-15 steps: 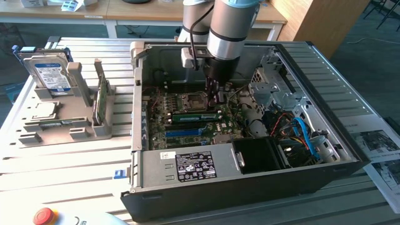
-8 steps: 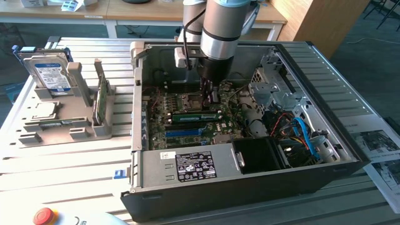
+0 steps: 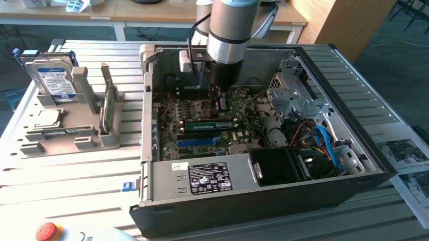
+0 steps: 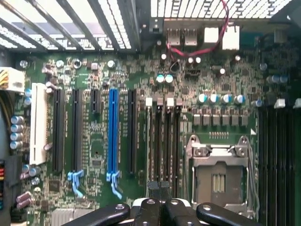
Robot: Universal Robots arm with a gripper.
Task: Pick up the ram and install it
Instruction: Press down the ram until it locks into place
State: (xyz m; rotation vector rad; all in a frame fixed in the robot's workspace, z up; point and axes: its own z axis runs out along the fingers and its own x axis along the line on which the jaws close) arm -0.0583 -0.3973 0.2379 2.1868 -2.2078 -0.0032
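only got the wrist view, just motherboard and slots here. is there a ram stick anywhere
Observer: Yes. A green ram stick with a white sticker sits on the motherboard, just in front of the gripper in the exterior view.
Operator: is the gripper holding it
Observer: The gripper is shut and stands just behind the stick. I cannot tell whether they touch.
Operator: anything outside the case
Observer: A grey holder on the exterior view's left carries an upright blue-labelled hard drive and another thin green board standing on edge.
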